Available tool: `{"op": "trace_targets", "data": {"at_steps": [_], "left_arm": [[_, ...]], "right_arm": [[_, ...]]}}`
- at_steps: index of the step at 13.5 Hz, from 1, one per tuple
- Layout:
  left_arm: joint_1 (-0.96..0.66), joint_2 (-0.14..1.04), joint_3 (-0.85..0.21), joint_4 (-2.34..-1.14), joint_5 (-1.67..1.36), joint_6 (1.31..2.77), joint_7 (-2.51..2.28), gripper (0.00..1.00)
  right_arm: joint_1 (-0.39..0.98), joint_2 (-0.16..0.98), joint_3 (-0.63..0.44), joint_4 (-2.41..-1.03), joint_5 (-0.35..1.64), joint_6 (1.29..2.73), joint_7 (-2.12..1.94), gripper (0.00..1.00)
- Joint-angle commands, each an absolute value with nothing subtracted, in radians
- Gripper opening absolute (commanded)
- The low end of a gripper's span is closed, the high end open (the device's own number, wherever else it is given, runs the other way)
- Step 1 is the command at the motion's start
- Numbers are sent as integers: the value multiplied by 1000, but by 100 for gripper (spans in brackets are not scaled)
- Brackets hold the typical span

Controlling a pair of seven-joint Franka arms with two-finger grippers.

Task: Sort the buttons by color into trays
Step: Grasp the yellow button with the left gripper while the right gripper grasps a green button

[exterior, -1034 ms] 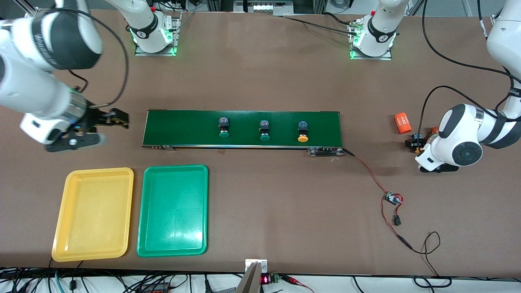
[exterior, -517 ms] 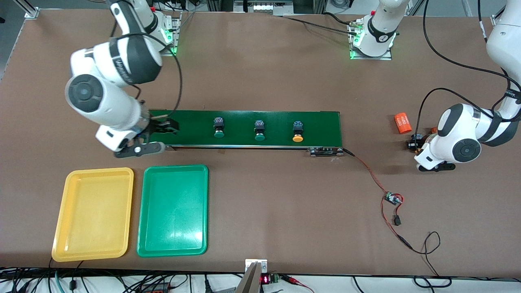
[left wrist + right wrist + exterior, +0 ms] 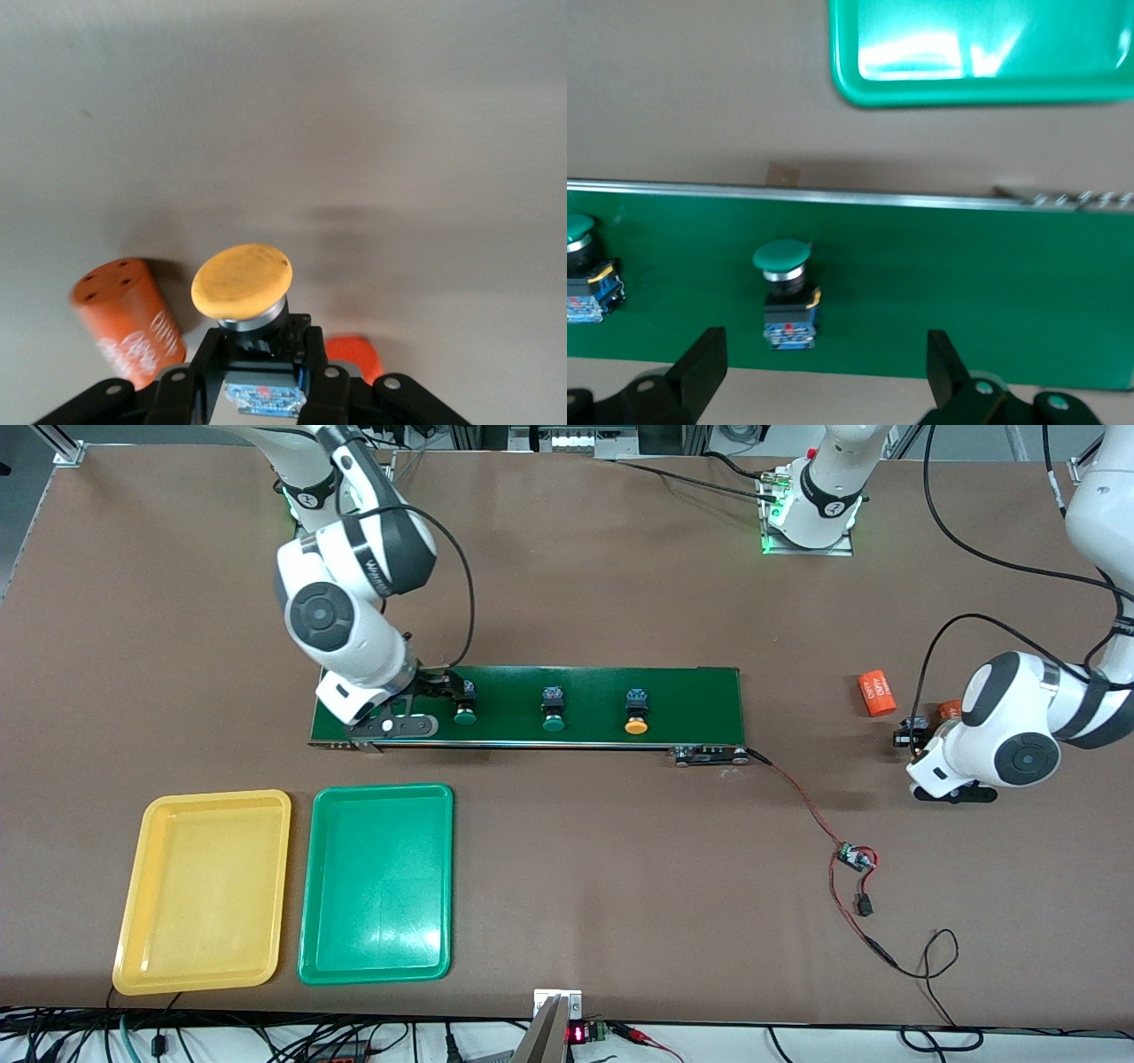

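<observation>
Three buttons stand on the dark-green belt (image 3: 691, 691): a green one (image 3: 464, 707), a green one (image 3: 554, 717) and a yellow-orange one (image 3: 635, 719). My right gripper (image 3: 436, 687) is open, low over the belt's end toward the right arm, right beside the first green button. In the right wrist view that button (image 3: 784, 257) lies just ahead of the open gripper (image 3: 824, 345). My left gripper (image 3: 911, 737) is shut on a yellow-orange button (image 3: 242, 282), low over the table past the belt's other end. The yellow tray (image 3: 204, 895) and green tray (image 3: 376, 886) lie nearer the camera.
Two orange cylinders with white print (image 3: 876, 693) (image 3: 950, 710) lie beside the left gripper; one shows close in the left wrist view (image 3: 124, 319). A red-black wire with a small circuit board (image 3: 855, 857) runs from the belt's motor end. The green tray's rim (image 3: 983, 88) shows in the right wrist view.
The right arm has swung from the table's end over to the belt, beside the first green button. The three buttons have shifted along the belt toward the right arm's end. The left arm barely moved.
</observation>
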State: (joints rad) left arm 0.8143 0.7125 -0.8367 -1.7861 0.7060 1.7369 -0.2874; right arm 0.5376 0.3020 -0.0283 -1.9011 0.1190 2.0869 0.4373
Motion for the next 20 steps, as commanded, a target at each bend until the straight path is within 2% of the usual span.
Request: {"op": "trace_targets", "data": {"at_steps": [1, 4, 6, 9, 10, 11, 12, 13, 17, 19, 20], "left_arm": [[807, 687, -978, -1729, 680, 1622, -265, 34], [783, 696, -1087, -1724, 562, 1612, -270, 32], [639, 699, -1082, -1701, 523, 1650, -302, 32], [470, 718, -1065, -1703, 528, 1713, -536, 34], [438, 725, -1046, -1707, 529, 1736, -564, 34], [405, 727, -1028, -1710, 526, 1753, -575, 34], [376, 727, -1016, -1712, 525, 1769, -577, 34], [353, 730, -1006, -1713, 525, 1778, -597, 34], [299, 791, -985, -1717, 526, 1821, -695, 36], [299, 795, -985, -1724, 526, 1819, -696, 46], [298, 795, -986, -1732, 526, 1819, -696, 56]], "right_arm": [[560, 270, -18, -2021, 110, 2183, 499, 100], [574, 276, -18, -2092, 91, 2259, 499, 100], [575, 293, -18, -2127, 89, 2315, 497, 100], [575, 317, -18, -2122, 91, 2322, 499, 100], [572, 322, -18, -2121, 91, 2322, 497, 96], [571, 325, -18, -2121, 91, 2322, 489, 90], [569, 328, -18, -2120, 91, 2322, 486, 78], [568, 328, -18, -2120, 91, 2322, 486, 61], [561, 330, -20, -2118, 92, 2322, 486, 32], [552, 327, -26, -2099, 98, 2324, 489, 27], [526, 327, -26, -2071, 95, 2322, 486, 27]]}}
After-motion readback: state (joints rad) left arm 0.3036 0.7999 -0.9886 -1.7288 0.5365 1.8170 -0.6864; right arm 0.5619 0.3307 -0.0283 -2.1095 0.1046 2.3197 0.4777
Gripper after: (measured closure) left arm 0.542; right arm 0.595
